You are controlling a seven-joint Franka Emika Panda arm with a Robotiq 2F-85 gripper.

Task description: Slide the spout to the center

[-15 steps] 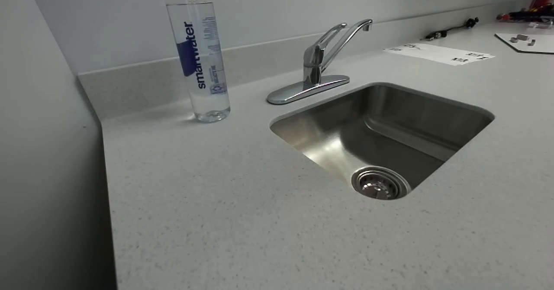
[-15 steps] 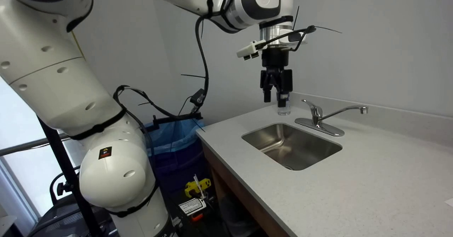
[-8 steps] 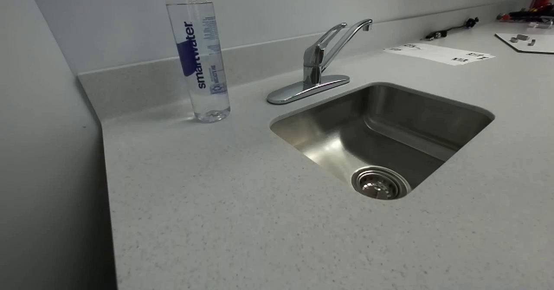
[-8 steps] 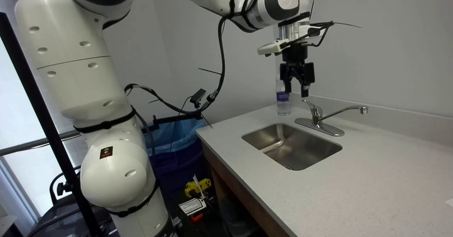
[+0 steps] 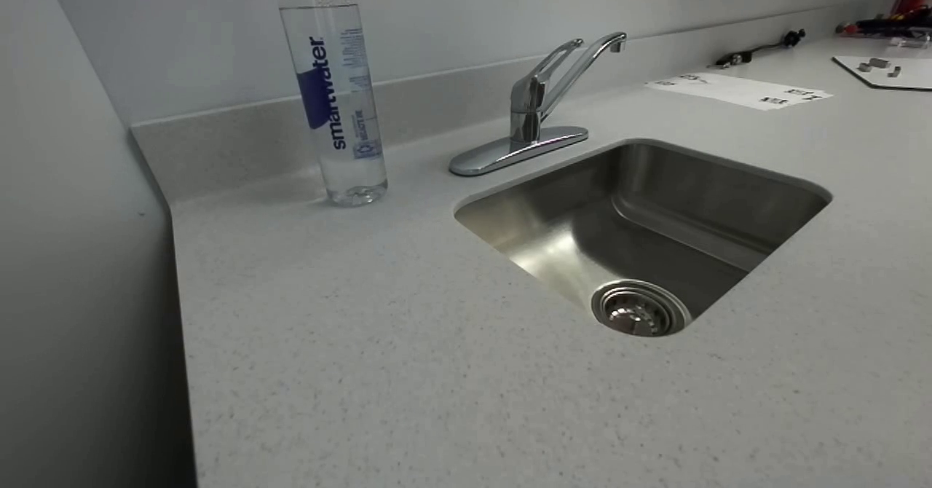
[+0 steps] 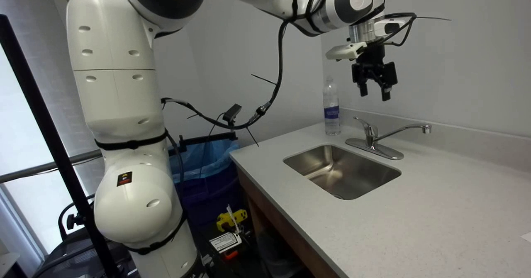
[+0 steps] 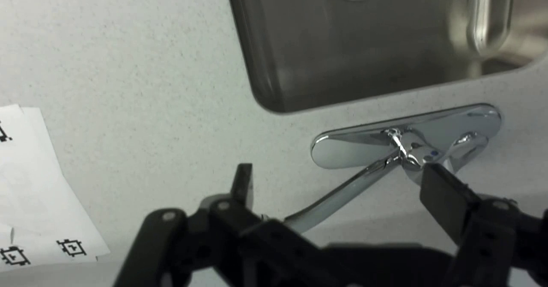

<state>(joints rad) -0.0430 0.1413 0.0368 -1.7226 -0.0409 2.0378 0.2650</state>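
Observation:
The spout is a slim chrome arm seen in both exterior views. It points away from the sink, along the back wall, with its tip toward the paper side. In the wrist view the spout runs diagonally, and its tip is mostly hidden behind a finger. The oval chrome base sits behind the sink, with the lever handle on top. My gripper is open and empty, high above the faucet and apart from it. Its fingers stand wide in the wrist view.
A clear water bottle stands at the back corner, beside the faucet base. Printed paper sheets lie on the counter beyond the spout. The back wall with its low backsplash runs close behind the faucet. A blue-lined bin stands beside the counter.
My gripper has moved to the right and slightly up in an exterior view, from in front of the bottle to above the faucet. The spout has not moved.

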